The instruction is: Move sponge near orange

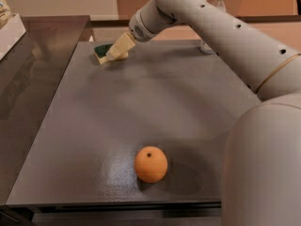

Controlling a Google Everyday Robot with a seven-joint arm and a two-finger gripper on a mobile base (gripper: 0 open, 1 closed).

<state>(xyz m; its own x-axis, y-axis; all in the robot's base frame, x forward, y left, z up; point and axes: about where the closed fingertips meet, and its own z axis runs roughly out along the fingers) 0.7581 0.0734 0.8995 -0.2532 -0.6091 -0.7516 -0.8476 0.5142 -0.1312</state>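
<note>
The sponge (pixel 102 51), dark green on top with pale yellow foam below, lies at the far left of the grey table (pixel 141 102). My gripper (pixel 115 53) reaches down from the upper right and sits right over the sponge's right end, covering part of it. The orange (pixel 150 164), round with a small dark stem mark, rests near the table's front edge, far from the sponge.
A clear plastic bottle (pixel 215 13) stands at the back right, mostly behind my arm (pixel 225 36). A darker counter (pixel 28 79) adjoins the table's left side, with a white object (pixel 7 27) at its far left. My robot body (pixel 263 164) fills the lower right.
</note>
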